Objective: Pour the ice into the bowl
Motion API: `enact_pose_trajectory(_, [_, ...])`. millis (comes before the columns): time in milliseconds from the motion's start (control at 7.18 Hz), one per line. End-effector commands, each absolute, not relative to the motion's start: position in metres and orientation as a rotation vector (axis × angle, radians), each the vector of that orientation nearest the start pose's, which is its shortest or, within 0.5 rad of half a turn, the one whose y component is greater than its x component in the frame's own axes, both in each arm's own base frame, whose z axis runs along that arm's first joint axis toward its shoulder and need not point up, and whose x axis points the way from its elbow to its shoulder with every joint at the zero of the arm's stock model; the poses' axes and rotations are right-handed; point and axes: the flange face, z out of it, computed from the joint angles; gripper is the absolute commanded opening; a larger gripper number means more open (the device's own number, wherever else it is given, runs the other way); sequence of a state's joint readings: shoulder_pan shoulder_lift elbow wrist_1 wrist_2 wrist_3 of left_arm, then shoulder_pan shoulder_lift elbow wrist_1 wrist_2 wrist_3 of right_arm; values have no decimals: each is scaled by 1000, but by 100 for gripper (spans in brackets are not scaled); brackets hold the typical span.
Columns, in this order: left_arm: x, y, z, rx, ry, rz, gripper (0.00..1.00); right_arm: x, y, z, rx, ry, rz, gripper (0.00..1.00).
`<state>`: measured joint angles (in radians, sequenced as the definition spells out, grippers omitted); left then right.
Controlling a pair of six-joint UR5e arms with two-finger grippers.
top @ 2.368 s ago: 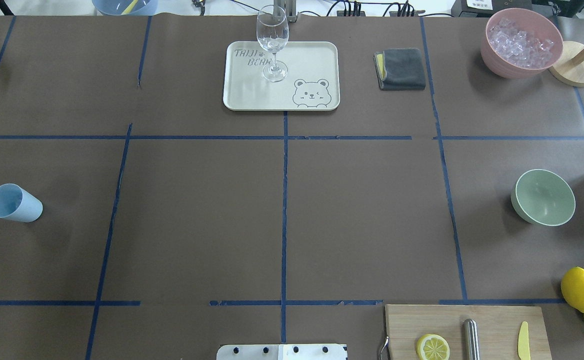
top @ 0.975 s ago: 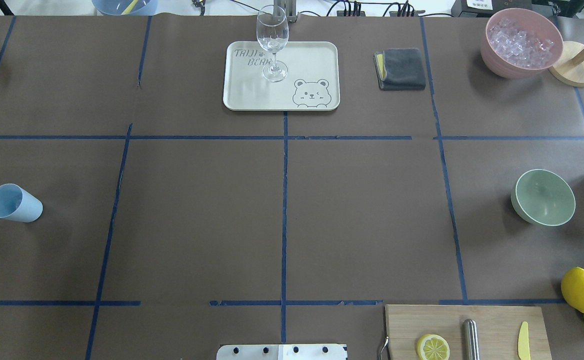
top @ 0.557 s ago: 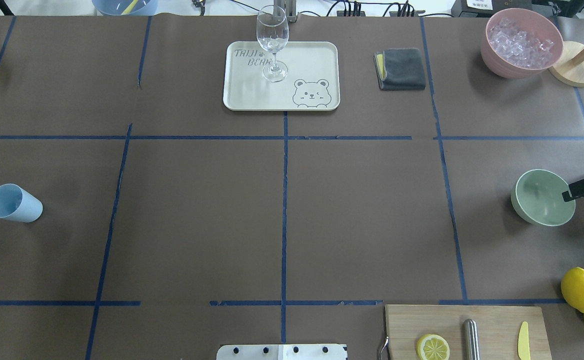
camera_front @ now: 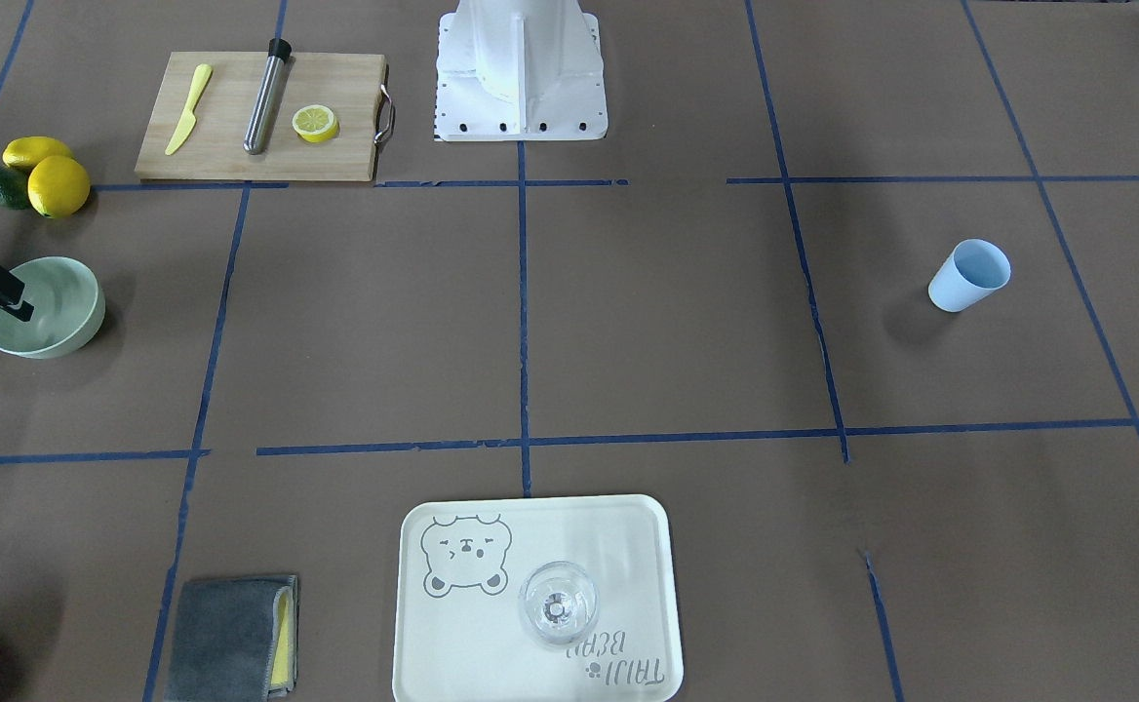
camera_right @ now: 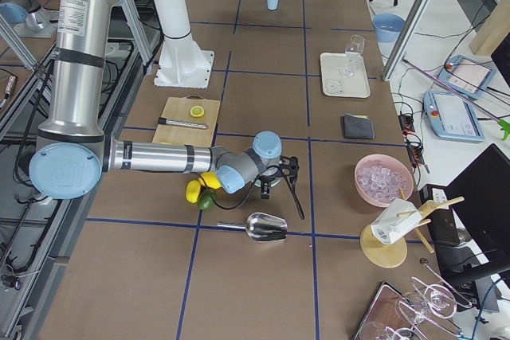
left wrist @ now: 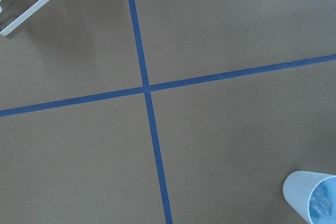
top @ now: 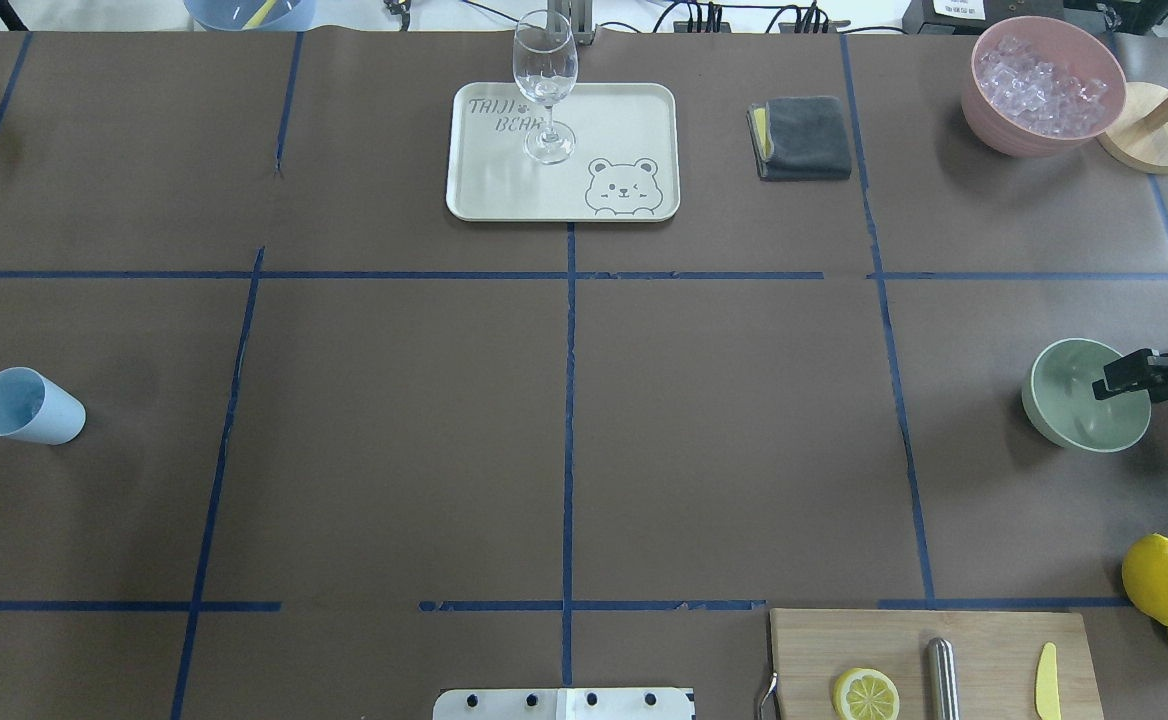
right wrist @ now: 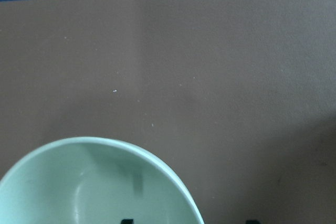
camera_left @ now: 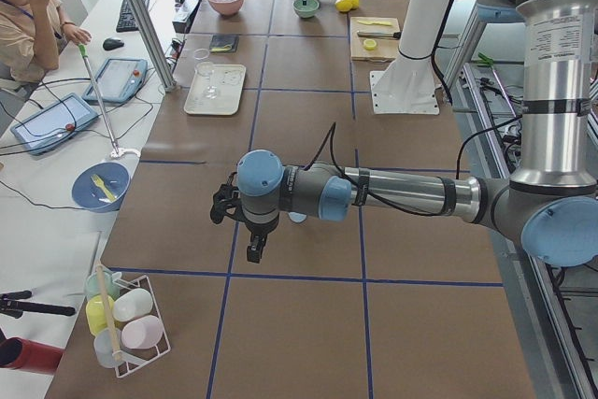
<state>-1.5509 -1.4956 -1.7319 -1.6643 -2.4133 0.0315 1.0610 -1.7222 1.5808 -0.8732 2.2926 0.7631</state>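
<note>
Bowl on brown, blue-taped table

This is a robotics lab. A long table covered in brown paper is marked into squares by strips of blue tape. A white metal robot pedestal stands on it at the top of the front-facing view. A large grey-and-blue jointed robot arm fills the left of the right-side view. At the upper left of the left-side view, a person sits at a white side desk. On the desk are touch-screen control tablets and a black keyboard, with a slanted aluminium frame post beside them (the only homely touch is tabletop ware such as the rectangular wooden chopping board).
</note>
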Motion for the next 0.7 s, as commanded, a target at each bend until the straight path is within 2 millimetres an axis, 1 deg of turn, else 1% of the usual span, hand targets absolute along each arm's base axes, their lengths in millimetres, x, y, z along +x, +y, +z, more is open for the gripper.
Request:
enact_pose_trajectory(0, [-50,-470,600,173,841,123,100,-164,-425,645,17,-882,26,0])
enact_pose_trajectory(139, [-50,-470,599,175,841,124,100,-164,-424,638,31,-906,14,0])
enact_pose_trajectory(279, [-49,-471,597,195,842,133,100,-169,-424,612,29,-961,24,0])
enact_pose_trajectory(418, [-44,-470,591,202,910,146,100,-173,-423,545,33,-1044,89,0])
enact_pose_trajectory(557, [-41,-470,583,233,963,168,100,-206,-412,493,-15,-1098,148,0])
